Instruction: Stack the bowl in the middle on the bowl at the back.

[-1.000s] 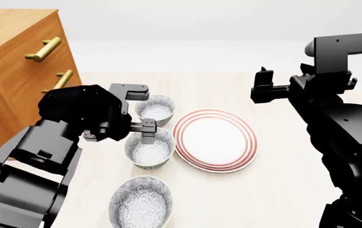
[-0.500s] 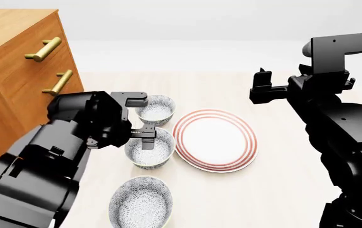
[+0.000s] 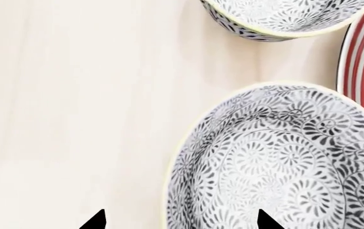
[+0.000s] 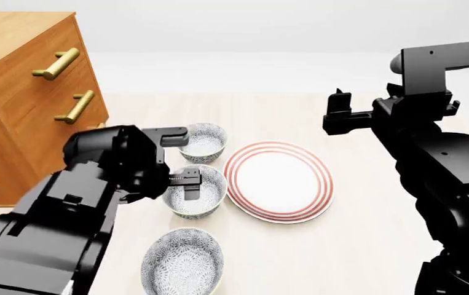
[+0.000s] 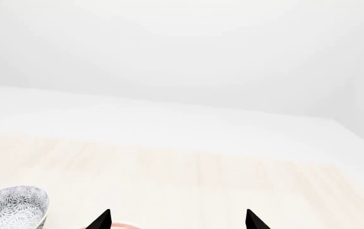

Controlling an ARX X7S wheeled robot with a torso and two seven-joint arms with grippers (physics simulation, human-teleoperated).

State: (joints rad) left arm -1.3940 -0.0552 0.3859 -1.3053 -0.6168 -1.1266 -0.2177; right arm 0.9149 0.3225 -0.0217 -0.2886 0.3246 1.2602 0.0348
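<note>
Three patterned bowls stand in a row left of the plate. The bowl in the middle (image 4: 205, 198) (image 3: 277, 162) sits under my left gripper (image 4: 189, 183) (image 3: 180, 222). That gripper is open and straddles the bowl's left rim, one fingertip (image 3: 96, 222) over bare table and the other inside the bowl. The bowl at the back (image 4: 203, 141) (image 3: 284, 16) stands just beyond it, empty. My right gripper (image 4: 339, 114) (image 5: 177, 220) is open, raised over the table's far right, holding nothing.
A red-ringed white plate (image 4: 279, 181) (image 3: 360, 62) lies right beside the middle bowl. A third bowl (image 4: 183, 264) stands nearest me. A wooden dresser (image 4: 13, 104) with brass handles is at the left. One patterned bowl (image 5: 10, 205) shows in the right wrist view.
My left gripper has dropped lower and come a little nearer, down onto the middle bowl's rim. The right arm and all bowls have stayed put.
</note>
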